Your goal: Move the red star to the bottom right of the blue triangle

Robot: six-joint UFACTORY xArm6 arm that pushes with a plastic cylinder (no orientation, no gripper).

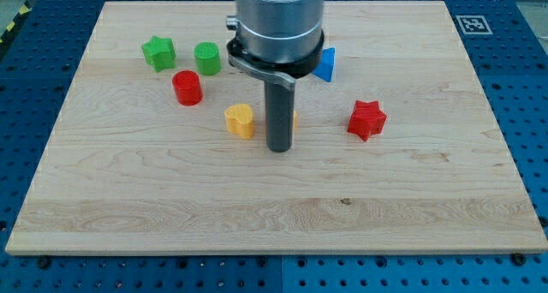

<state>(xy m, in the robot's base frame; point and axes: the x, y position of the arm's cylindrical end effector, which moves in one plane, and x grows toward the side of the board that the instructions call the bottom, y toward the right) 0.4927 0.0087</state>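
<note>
The red star [366, 119] lies right of the board's middle. The blue triangle [325, 64] sits above and to its left, partly hidden behind the arm's grey body. My tip [280, 148] is down near the board's middle, left of the red star with a clear gap between them. It stands just right of a yellow block [241, 120]. A sliver of another yellow or orange block [294, 117] shows behind the rod.
A green star [158, 52], a green cylinder [207, 57] and a red cylinder [187, 87] sit at the upper left of the wooden board [274, 216]. A fiducial marker [473, 24] lies off the board's top right corner.
</note>
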